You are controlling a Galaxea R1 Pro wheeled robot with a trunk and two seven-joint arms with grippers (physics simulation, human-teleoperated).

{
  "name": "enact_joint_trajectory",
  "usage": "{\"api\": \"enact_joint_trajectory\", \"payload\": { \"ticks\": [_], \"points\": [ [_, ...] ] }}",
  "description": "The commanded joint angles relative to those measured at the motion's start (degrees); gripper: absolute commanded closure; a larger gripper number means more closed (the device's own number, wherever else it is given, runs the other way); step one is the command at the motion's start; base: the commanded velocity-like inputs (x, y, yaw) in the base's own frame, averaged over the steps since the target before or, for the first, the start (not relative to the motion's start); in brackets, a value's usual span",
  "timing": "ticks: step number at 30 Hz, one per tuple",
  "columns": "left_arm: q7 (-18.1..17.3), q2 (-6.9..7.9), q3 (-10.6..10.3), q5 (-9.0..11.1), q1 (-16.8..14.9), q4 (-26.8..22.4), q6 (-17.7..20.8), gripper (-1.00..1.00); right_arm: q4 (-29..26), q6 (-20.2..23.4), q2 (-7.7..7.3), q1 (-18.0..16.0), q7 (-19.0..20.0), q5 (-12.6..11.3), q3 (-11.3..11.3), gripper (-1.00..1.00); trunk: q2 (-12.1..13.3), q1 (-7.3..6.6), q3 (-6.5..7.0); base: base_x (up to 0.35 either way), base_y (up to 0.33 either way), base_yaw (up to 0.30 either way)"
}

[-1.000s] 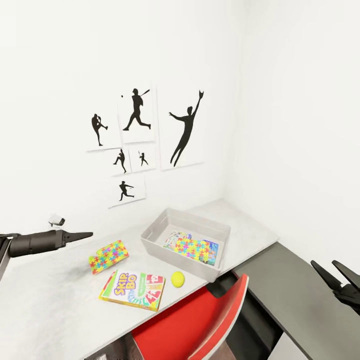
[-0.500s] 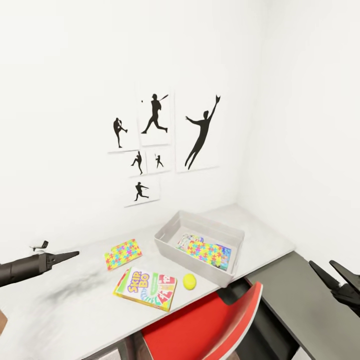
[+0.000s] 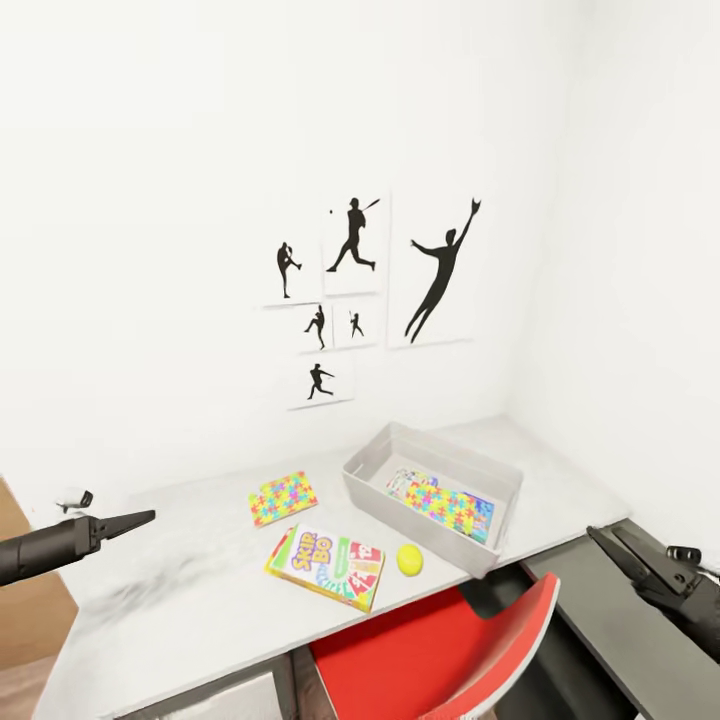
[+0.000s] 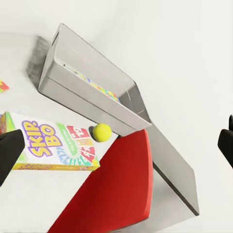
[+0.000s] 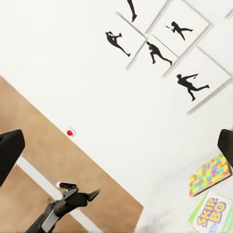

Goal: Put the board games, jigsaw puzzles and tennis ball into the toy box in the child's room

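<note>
Light-grey plastic toy box (image 3: 372,477) set near the pale bench's (image 3: 200,610) far right corner, yellow-green tennis ball (image 3: 409,560) and colourful lettered game box (image 3: 325,567) laid near the front edge, both pincers (image 3: 137,519) (image 3: 622,547) seen empty, spread open.

Smooth matt pale table (image 3: 180,610), grey plastic toy box (image 3: 400,500) faint sheen, glossy printed-card board game (image 3: 325,567), fuzzy-looking tennis ball (image 3: 409,560), glossy red chair (image 3: 430,650).

Tennis ball (image 3: 408,560) lies beside toy box (image 3: 420,515).

Both pincers, left (image 3: 140,518) and right (image 3: 610,541), hang open.
</note>
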Motion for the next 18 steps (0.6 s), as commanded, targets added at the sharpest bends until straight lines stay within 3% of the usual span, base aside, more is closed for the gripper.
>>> {"api": "enact_joint_trajectory", "payload": {
  "ticks": [1, 13, 18],
  "points": [
    [-0.24, -0.01, 0.01, -0.06, -0.04, 0.06, 0.58, -1.00, -0.02, 0.17, -0.01, -0.01, 0.02, -0.09, 0.28, -1.00, -0.04, 0.01, 0.05, -0.071, 0.042, 0.209],
    [-0.24, -0.04, 0.02, -0.06, 0.00, 0.13, 0.53, -1.00, -0.05, -0.06, -0.02, -0.01, -0.21, 0.03, 0.83, -1.00, -0.04, 0.01, 0.88, -0.021, 0.015, 0.210],
    [-0.24, -0.08, 0.02, -0.07, -0.01, 0.13, 0.54, -1.00, 0.00, -0.12, -0.02, -0.01, -0.34, 0.09, 0.91, -1.00, -0.04, 0.01, 1.23, -0.036, 0.120, 0.210]
  ]
}}
